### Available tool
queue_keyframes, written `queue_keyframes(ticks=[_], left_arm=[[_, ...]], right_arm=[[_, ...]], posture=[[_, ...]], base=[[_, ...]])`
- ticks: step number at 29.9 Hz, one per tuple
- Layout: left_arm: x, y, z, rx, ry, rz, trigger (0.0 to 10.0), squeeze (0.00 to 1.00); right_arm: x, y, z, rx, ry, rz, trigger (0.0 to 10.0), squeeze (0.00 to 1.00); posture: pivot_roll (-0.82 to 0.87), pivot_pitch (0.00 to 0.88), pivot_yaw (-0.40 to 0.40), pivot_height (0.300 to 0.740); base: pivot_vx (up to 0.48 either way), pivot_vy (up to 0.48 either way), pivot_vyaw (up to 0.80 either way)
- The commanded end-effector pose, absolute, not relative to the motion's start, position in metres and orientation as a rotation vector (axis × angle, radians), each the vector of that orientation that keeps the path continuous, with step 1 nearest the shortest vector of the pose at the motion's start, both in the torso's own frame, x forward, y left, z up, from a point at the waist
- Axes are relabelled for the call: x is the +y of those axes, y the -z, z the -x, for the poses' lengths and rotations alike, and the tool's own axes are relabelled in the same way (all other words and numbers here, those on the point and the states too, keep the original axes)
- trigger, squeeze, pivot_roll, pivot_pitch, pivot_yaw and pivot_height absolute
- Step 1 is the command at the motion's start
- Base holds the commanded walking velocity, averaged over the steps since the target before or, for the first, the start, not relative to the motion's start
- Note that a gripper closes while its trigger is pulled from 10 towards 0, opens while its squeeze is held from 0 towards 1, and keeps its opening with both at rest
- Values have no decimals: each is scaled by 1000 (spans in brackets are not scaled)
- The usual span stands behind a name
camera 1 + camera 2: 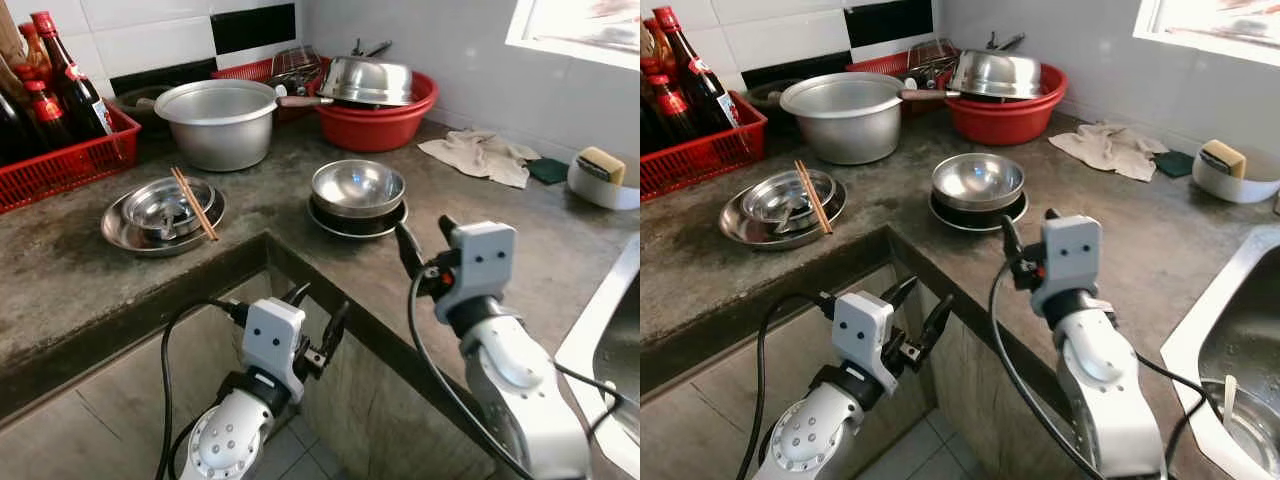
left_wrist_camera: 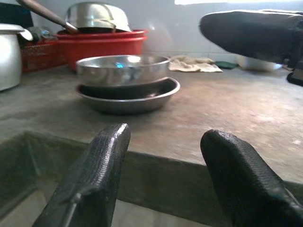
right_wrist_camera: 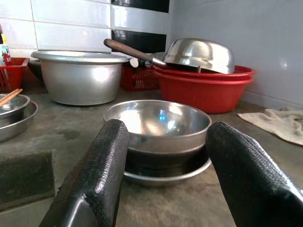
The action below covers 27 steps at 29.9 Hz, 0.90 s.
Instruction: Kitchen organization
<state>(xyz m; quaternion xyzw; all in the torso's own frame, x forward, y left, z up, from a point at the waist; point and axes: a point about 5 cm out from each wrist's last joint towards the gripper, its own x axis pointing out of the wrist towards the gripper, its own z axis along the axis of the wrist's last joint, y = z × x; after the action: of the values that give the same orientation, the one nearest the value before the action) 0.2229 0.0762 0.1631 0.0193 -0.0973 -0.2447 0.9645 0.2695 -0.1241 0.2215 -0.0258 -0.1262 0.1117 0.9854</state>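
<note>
From the head, the right claw hung over the concrete surface with its fingers spread and holding nothing, and just ahead of it sat the steel bowl, nested in a dark bowl on a shallow plate. The left claw hovered lower, off the surface's edge, also spread and empty; beyond it lay a second stack of plates with chopsticks across them. Through the left wrist camera, the bowl stack stood ahead and above the claw's fingers. Through the right wrist camera, the bowl sat squarely between the parted fingers, with a big aluminium pot and a red basin further behind. The bowl looked light, rigid and slick; I'd pinch its thin rim, one finger inside, since the curved wall would likely slip.
</note>
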Motion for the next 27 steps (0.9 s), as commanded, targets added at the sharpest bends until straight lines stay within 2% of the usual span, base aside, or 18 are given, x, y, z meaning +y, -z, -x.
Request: queue_keyframes(ticks=[1, 9, 15, 23, 27], left_arm=[[75, -163, -223, -195, 494, -48, 10000, 0], [76, -163, -223, -193, 475, -52, 10000, 0], [76, -163, -222, -189, 467, -35, 10000, 0], [74, -162, -224, -183, 477, -43, 10000, 0], [74, -163, -225, -189, 472, -47, 10000, 0]], right_arm=[[-126, -218, -275, -223, -219, 52, 10000, 0], [-126, -226, -289, -235, -235, 45, 10000, 0], [-123, -220, -287, -221, -244, 34, 10000, 0], [-125, -219, -286, -217, -235, 40, 10000, 0], [-124, -220, -285, -220, -237, 39, 10000, 0]], posture=[[160, 63, -29, 740], [169, 68, -42, 740], [166, 69, -41, 740], [160, 63, -40, 740], [161, 59, -41, 740]], base=[[0, 0, 0], [0, 0, 0], [0, 266, 0], [0, 471, 0], [0, 0, 0]])
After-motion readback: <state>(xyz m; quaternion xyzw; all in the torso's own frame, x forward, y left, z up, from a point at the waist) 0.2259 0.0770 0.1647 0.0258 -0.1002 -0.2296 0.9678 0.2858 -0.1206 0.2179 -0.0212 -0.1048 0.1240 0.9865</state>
